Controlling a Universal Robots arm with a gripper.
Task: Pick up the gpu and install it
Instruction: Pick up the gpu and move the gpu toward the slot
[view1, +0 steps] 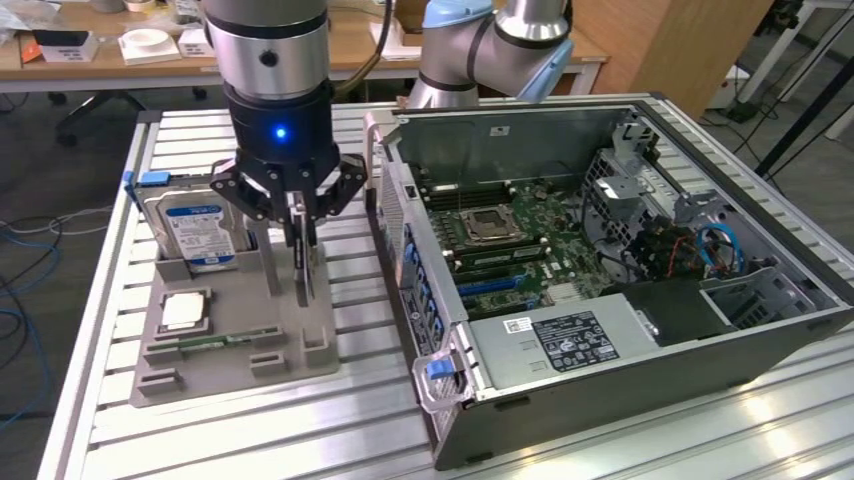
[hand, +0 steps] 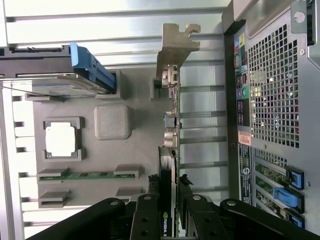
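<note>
Holding item 1: gpu (view1: 306, 270), a thin green card held on edge above the grey holder (view1: 220, 372), at the exterior view's left of the open case (view1: 747, 330). My claw (view1: 299, 225) is clamped on its upper edge, 2 fingers (hand: 146, 215) against the 2 faces at the black cooler stretch, away from the silver bracket (hand: 175, 47). The card has left its slot.

Handling, by my judgement:
- Weight: light, with the cooler side the heavier.
- Stiffness: rigid enough for 1 grip, though the board would likely flex if twisted.
- Fragility: high. Bare parts sit along the board and the contact edge is at the bottom, so I keep off both.
- Slip: the faces are smooth, so a square, centred hold suits best.
- Best hold: top edge over the cooler, as now.

Same holder, untouched:
- 1 drive (view1: 198, 225), far side, upright.
- 1 chip (view1: 183, 310), nearer, flat.
- 1 memory stick (view1: 220, 340), nearest, on its long edge.
</note>
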